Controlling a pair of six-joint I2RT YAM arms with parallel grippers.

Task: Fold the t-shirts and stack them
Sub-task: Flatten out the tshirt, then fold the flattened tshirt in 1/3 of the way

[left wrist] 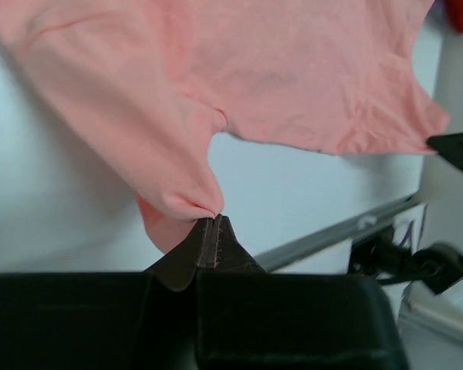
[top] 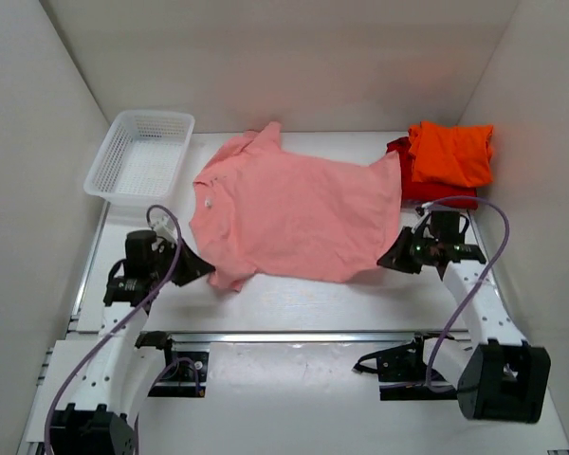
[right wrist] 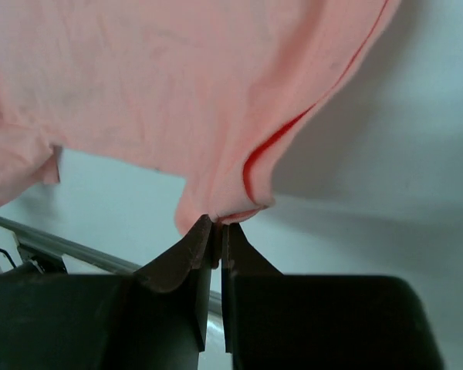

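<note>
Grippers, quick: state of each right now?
Left gripper: shut on the salmon-pink t-shirt, at a sleeve.
Right gripper: shut on the same shirt, at its hem corner.

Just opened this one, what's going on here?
Both arms are working on the salmon-pink t-shirt, which lies spread across the table. The left claw is shut on its near sleeve and the right claw on the near hem corner. It is not folded yet. At the far right, a folded orange t-shirt sits on a red t-shirt. The white mesh basket stands at the far left.
</note>
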